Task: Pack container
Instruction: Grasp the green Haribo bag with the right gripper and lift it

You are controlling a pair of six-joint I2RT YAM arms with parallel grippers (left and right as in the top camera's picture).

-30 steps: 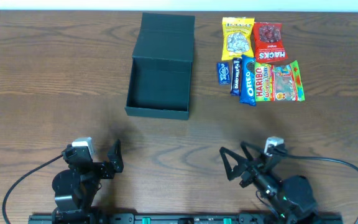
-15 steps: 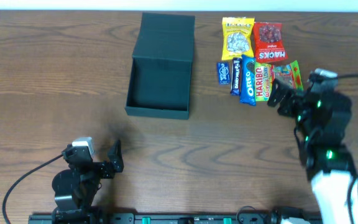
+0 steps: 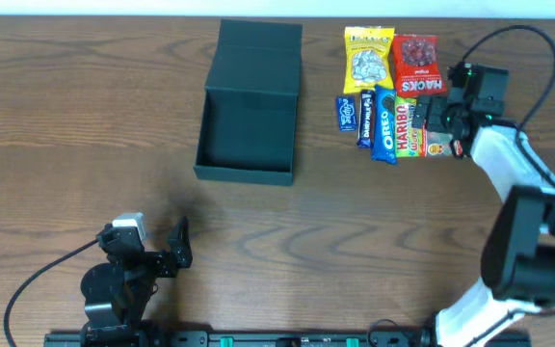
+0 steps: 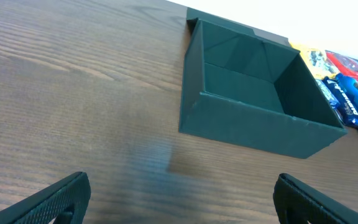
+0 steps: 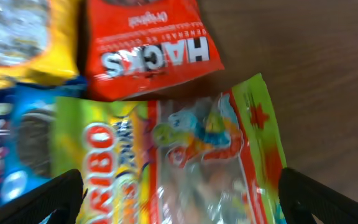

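Note:
The dark teal container [image 3: 247, 130] stands open and empty at the back middle, its flap lid [image 3: 260, 46] lying flat behind it. It also shows in the left wrist view [image 4: 260, 102]. My right gripper [image 3: 436, 120] is open just above the green-edged gummy packet with a clear window [image 3: 451, 145], at the right end of the snack row. In the right wrist view the open fingers [image 5: 185, 202] straddle that packet [image 5: 222, 162] without holding it. My left gripper [image 3: 177, 245] is open and empty near the front edge, in front of the container [image 4: 182, 202].
Beside the gummy packet lie a blue Oreo packet [image 3: 385, 123], two small blue bars [image 3: 348, 113], a yellow packet [image 3: 367, 58] and a red Hacks packet [image 3: 417, 65]. The right arm's cable loops over the table's back right corner.
My right arm has swung from the front of the table out to the back right and now hovers over the gummy packet. The left arm has not moved.

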